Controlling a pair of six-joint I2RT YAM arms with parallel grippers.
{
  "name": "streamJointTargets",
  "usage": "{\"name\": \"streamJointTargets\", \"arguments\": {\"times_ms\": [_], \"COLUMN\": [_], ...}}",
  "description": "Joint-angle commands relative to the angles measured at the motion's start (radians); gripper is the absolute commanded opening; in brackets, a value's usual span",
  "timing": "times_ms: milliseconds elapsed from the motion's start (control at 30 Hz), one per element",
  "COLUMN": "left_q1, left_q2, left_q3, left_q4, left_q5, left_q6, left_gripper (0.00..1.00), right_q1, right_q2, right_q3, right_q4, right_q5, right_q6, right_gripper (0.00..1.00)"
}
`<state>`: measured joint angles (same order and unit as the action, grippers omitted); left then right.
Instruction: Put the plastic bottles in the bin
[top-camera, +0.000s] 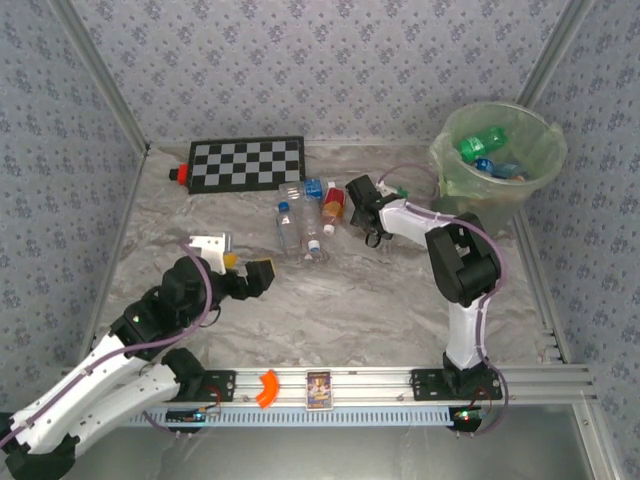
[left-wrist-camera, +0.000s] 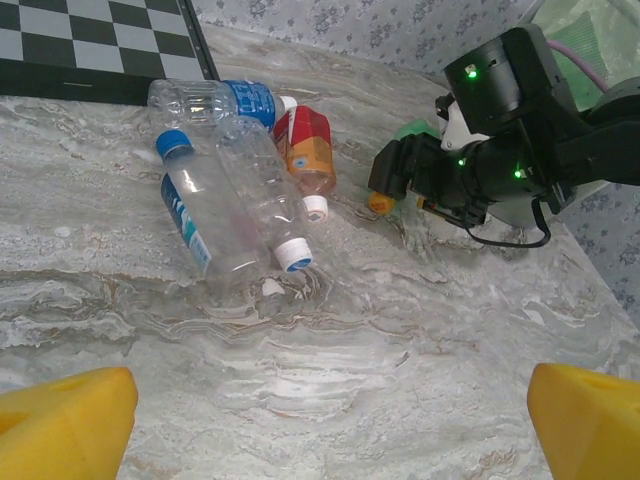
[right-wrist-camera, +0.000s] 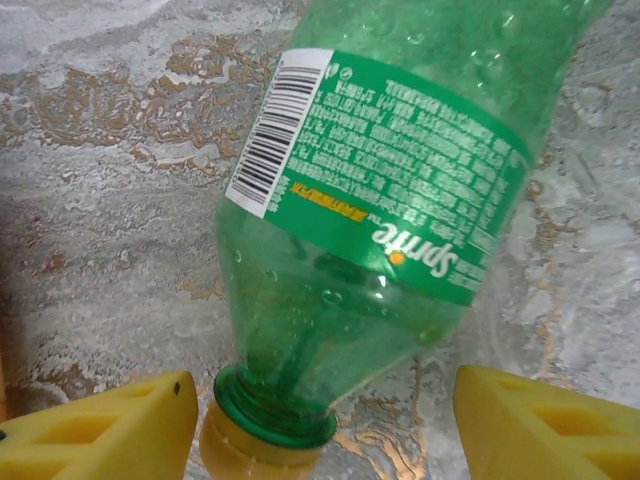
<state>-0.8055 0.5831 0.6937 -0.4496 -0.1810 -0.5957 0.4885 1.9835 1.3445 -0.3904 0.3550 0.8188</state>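
Observation:
A green Sprite bottle (right-wrist-camera: 390, 230) with a yellow cap (right-wrist-camera: 250, 455) lies on the marble table. My right gripper (right-wrist-camera: 325, 425) straddles its neck; the yellow fingers stand apart and a gap shows at the right finger, so it is open. From above, this gripper (top-camera: 366, 207) is left of the bin (top-camera: 445, 165), a pale-green bucket holding a green bottle (top-camera: 482, 143) and a blue-labelled one (top-camera: 500, 168). Three clear bottles (left-wrist-camera: 200, 215) (left-wrist-camera: 255, 190) (left-wrist-camera: 215, 100) and an orange-brown one (left-wrist-camera: 305, 150) lie together mid-table. My left gripper (top-camera: 260, 275) hangs open over bare table (left-wrist-camera: 325, 430).
A checkerboard (top-camera: 247, 163) lies at the back with a small red block (top-camera: 180, 173) at its left end. A white bracket (top-camera: 210, 243) sits on the left arm. On the front rail are an orange piece (top-camera: 267, 388) and a card (top-camera: 318, 388).

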Motion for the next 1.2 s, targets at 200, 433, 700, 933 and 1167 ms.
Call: {"name": "streamJointTargets", "arguments": {"times_ms": [200,433,700,933,1167], "left_q1": [-0.004,-0.003,-0.003,-0.004,-0.004], "left_q2": [-0.009,-0.004,-0.003,-0.014,-0.008], "left_q3": [0.059,0.053,0.053,0.048,0.046], "left_q4": [-0.025,-0.013,-0.012,-0.019,-0.006], "left_q5": [-0.002,0.001,0.007,0.002,0.005], "left_q6": [0.02,0.014,0.01,0.007,0.007], "left_gripper": [1.0,1.0,1.0,1.0,1.0], "right_q1": [-0.024,-0.028,-0.04,-0.02,0.023], "right_q2": [0.074,0.035,0.015,-0.047,-0.205], "right_q3": [0.063,0.015,-0.02,-0.041,-0.068], "right_q4": [-0.003,0.03,0.056,0.069,0.049], "right_q5": [0.001,0.001,-0.022,0.003,0.051], "right_q6": [0.056,0.055,0.031,-0.017,-0.077], "right_gripper": [0.57,0.42,0.34,0.22,0.22]}}
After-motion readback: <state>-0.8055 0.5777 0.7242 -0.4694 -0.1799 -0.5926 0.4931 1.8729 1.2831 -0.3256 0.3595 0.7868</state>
